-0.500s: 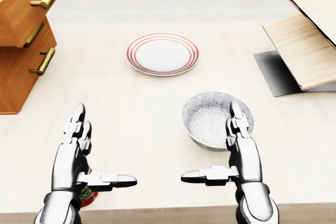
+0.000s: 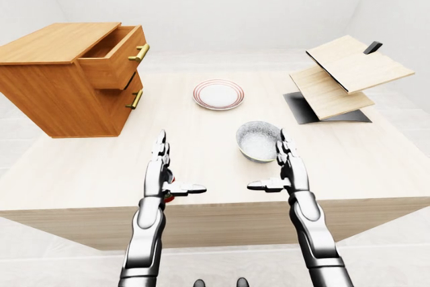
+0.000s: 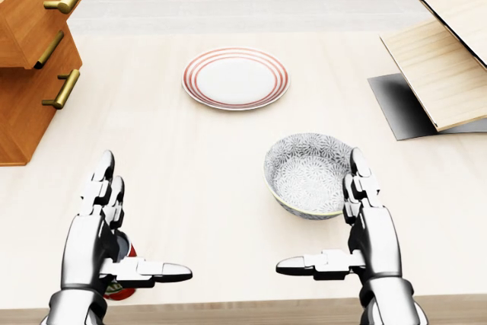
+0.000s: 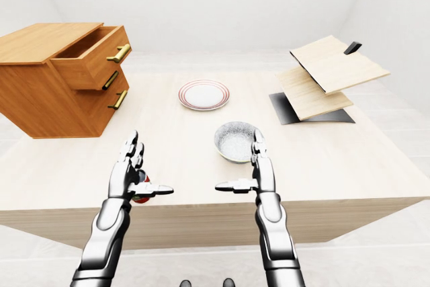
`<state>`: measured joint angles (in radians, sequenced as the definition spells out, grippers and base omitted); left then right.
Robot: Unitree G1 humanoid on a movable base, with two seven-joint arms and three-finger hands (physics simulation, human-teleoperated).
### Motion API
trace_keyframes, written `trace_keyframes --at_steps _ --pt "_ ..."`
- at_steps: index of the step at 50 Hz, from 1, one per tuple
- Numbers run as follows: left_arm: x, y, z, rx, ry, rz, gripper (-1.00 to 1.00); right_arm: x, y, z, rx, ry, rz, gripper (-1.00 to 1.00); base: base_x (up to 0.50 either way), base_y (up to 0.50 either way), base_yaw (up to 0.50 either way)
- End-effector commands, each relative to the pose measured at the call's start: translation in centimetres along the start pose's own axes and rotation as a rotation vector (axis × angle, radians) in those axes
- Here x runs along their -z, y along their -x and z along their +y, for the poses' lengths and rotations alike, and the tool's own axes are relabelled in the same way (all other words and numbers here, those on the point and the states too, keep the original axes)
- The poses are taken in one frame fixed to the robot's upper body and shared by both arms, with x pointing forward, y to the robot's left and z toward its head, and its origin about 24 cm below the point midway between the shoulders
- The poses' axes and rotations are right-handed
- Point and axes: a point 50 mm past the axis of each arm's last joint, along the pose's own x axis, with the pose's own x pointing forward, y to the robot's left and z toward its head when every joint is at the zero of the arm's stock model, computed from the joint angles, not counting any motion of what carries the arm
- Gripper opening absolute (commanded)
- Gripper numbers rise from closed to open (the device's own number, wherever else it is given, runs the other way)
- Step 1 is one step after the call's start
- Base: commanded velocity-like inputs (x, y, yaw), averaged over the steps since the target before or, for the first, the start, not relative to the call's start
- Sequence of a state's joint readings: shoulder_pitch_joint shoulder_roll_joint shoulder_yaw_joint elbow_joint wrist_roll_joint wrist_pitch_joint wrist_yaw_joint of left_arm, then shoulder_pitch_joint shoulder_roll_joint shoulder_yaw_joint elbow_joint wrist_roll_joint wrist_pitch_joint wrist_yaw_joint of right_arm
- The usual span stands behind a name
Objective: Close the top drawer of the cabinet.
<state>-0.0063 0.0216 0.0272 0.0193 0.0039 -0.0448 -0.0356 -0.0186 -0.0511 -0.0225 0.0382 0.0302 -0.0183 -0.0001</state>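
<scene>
Top drawer [image 4: 91,65] ajar on cabinet [image 4: 47,92]; both hands' fingers spread.

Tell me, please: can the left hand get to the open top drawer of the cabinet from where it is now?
Probably yes. The left hand is open and holds nothing, and the bare table between it and the top drawer has nothing in the way. Still, the drawer sits far up and left, so the arm must stretch, or the base may need to move.

Bright, even, seemingly overhead light fills the sharp renders; the table [image 2: 201,159] carries only faint shadows, without glare or blur.
</scene>
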Motion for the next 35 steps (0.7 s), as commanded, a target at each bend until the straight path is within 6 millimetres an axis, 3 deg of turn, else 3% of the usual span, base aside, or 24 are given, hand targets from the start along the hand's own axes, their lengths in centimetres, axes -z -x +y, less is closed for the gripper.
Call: trace_keyframes --at_steps 1,6,9,11,13,17,22,28,32,35 --pt "-1.8 0.5 0.2 -0.01 0.016 -0.086 1.0 -0.7 0.4 -0.3 0.016 -0.002 -0.029 1.0 0.0 0.0 0.0" --pt "-3.6 1.0 0.4 -0.01 0.009 -0.14 1.0 -2.8 1.1 0.0 -0.014 -0.071 -0.073 1.0 0.0 0.0 0.0" --pt "-4.9 0.9 0.6 -0.023 0.05 -0.169 1.0 -3.6 1.0 -0.1 0.014 -0.014 -0.098 1.0 0.0 0.0 0.0" --pt "-6.2 1.4 0.4 0.009 0.057 -0.197 1.0 -5.9 1.4 0.2 -0.007 0.014 -0.194 1.0 0.0 0.0 0.0" --pt "-6.5 1.5 0.5 0.005 0.054 -0.206 1.0 -6.7 1.6 0.4 -0.016 -0.022 -0.229 1.0 0.0 0.0 0.0" --pt "-7.6 1.5 1.3 -0.022 0.05 -0.252 1.0 -6.6 1.5 -0.2 0.003 0.003 -0.227 1.0 0.0 0.0 0.0" --pt "-9.3 1.6 1.8 -0.022 0.067 -0.329 1.0 -9.2 2.2 -1.4 0.034 0.027 -0.34 1.0 0.0 0.0 0.0" --pt "-10.4 1.7 2.3 -0.036 0.08 -0.382 1.0 -10.4 2.6 -1.8 0.038 0.037 -0.392 1.0 0.0 0.0 0.0" --pt "-10.5 1.8 2.5 -0.05 0.072 -0.387 1.0 -12.4 3.3 -1.5 0.028 0.05 -0.487 1.0 0.0 0.0 0.0" --pt "-10.6 1.6 2.8 -0.073 0.042 -0.388 1.0 -12.1 3.1 -1.5 0.025 0.058 -0.472 1.0 0.0 0.0 0.0"
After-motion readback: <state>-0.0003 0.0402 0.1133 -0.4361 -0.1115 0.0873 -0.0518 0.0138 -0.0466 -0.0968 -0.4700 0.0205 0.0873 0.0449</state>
